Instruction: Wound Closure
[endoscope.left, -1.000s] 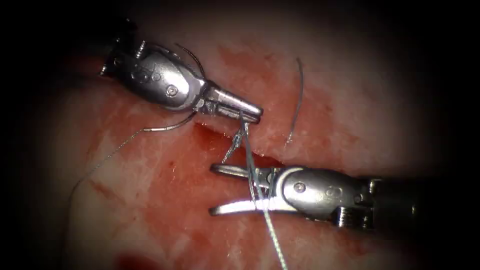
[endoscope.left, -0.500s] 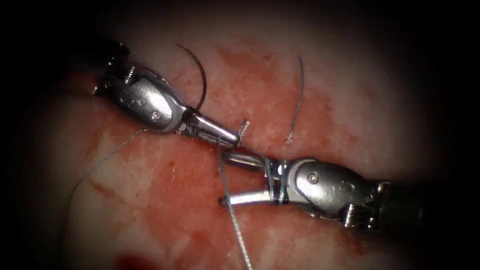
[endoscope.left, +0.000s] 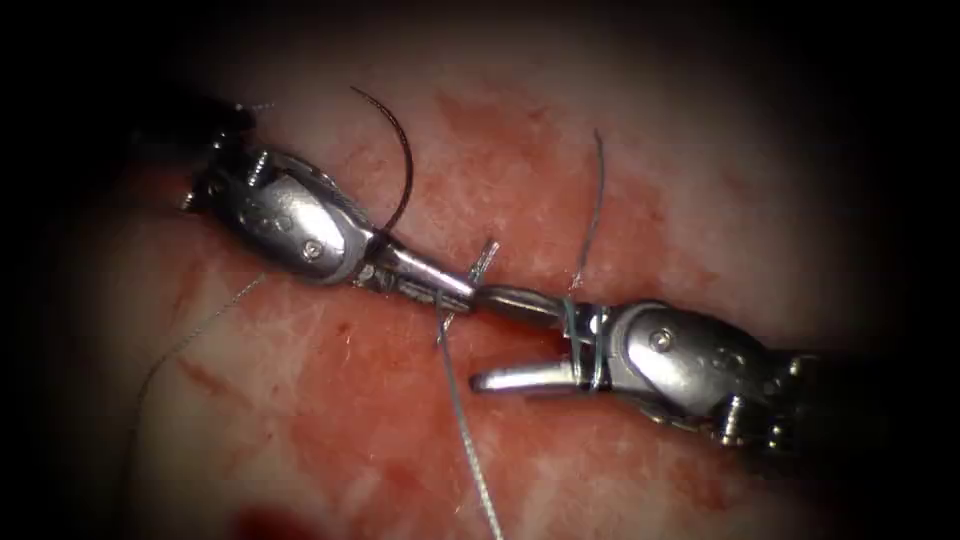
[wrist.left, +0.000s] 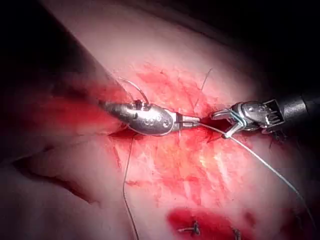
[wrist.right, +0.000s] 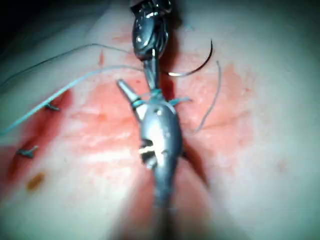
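Both tools have drifted since the earlier endoscope frames: the right tool (endoscope.left: 500, 340) has slid toward the picture's right, and the left tool (endoscope.left: 455, 285) has drawn back down and to the left, uncovering the curved needle (endoscope.left: 395, 150).

That needle lies loose on the tissue (endoscope.left: 700, 200) above the left tool, held by neither tool and not in the tissue; the right wrist view shows it as a dark arc (wrist.right: 197, 67) beside the left tool (wrist.right: 152, 75).

Pressed together, the left tool's jaws pinch the thread (endoscope.left: 460, 420), which runs down from their tip. Spread wide, the right tool's jaws carry turns of thread wound around their base; the upper jaw's tip meets the left tool's tip, where a short thread end (endoscope.left: 485, 260) sticks up.

A separate cut thread piece (endoscope.left: 595, 200) lies on the tissue above the right tool. Red fluid (endoscope.left: 400, 400) stains the tissue around the cut (endoscope.left: 400, 300). No containers are in the scene.

From the left wrist view, the left tool (wrist.left: 192, 120) faces the right tool (wrist.left: 222, 125) tip to tip.
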